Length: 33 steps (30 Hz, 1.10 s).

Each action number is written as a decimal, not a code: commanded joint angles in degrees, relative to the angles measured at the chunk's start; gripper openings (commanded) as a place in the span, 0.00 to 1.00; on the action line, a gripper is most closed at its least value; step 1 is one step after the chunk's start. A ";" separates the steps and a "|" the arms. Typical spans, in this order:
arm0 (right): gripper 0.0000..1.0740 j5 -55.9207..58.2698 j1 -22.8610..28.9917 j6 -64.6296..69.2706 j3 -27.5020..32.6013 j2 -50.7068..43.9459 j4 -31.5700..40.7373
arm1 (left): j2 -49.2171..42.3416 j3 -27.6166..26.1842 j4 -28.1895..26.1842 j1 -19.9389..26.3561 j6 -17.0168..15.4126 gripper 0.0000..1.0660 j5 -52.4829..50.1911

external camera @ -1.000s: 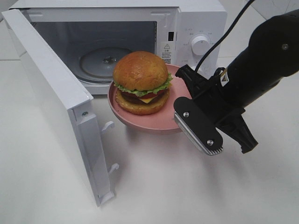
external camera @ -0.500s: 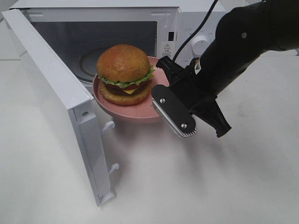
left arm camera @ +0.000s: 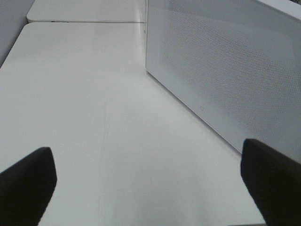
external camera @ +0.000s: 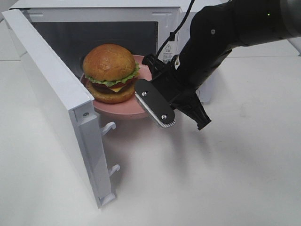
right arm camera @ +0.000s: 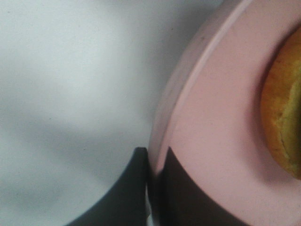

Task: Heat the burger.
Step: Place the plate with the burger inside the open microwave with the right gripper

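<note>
The burger [external camera: 109,70] sits on a pink plate [external camera: 123,109] at the open microwave's [external camera: 99,14] mouth, the right fingers [external camera: 155,106] clamped on its rim; the left fingers [left arm camera: 26,181] hang spread over the counter [left arm camera: 94,117].

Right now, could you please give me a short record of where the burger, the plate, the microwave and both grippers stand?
burger: upright on the pink plate
pink plate: held by its rim at the microwave opening, not set down on the table
microwave door: swung wide open
right gripper: shut on the plate's rim, one finger above and one below
left gripper: open, holding nothing, over bare table beside the microwave's perforated side wall
task state: burger not yet resting inside; door not yet closed
</note>
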 commanded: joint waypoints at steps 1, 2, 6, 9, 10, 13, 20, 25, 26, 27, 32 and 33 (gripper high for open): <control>0.00 -4.13 -0.52 2.86 -2.69 0.40 0.00 | -0.97 -0.06 -0.34 0.11 -0.06 0.94 -0.17; 0.00 -3.84 -0.52 2.86 -4.13 1.49 0.00 | -0.97 -0.06 -0.34 0.11 -0.06 0.94 -0.17; 0.00 -2.75 -0.52 5.10 -7.56 3.95 0.00 | -0.97 -0.06 -0.34 0.11 -0.06 0.94 -0.17; 0.00 -2.75 -0.52 5.96 -8.25 4.35 -0.34 | -0.97 -0.06 -0.34 0.11 -0.06 0.94 -0.17; 0.00 -2.58 -0.52 7.85 -10.03 5.39 -1.55 | -0.97 -0.06 -0.34 0.11 -0.06 0.94 -0.17; 0.00 -0.46 -0.52 10.54 -13.12 7.22 -2.92 | -0.97 -0.06 -0.34 0.11 -0.06 0.94 -0.17; 0.00 1.83 -0.52 13.18 -19.19 11.23 -4.13 | -0.97 -0.06 -0.34 0.11 -0.06 0.94 -0.17; 0.00 4.07 -0.52 13.41 -23.09 14.09 -4.24 | -0.97 -0.06 -0.34 0.11 -0.06 0.94 -0.17; 0.00 4.58 -0.52 13.52 -24.01 14.67 -4.24 | -0.97 -0.06 -0.34 0.11 -0.06 0.94 -0.17; 0.00 4.58 -0.52 13.52 -24.01 14.67 -4.24 | -0.97 -0.06 -0.34 0.11 -0.06 0.94 -0.17; 0.00 6.36 -0.52 16.62 -28.71 17.48 -4.35 | -0.97 -0.06 -0.34 0.11 -0.06 0.94 -0.17; 0.00 6.82 -0.52 17.25 -30.25 18.39 -4.53 | -0.97 -0.06 -0.34 0.11 -0.06 0.94 -0.17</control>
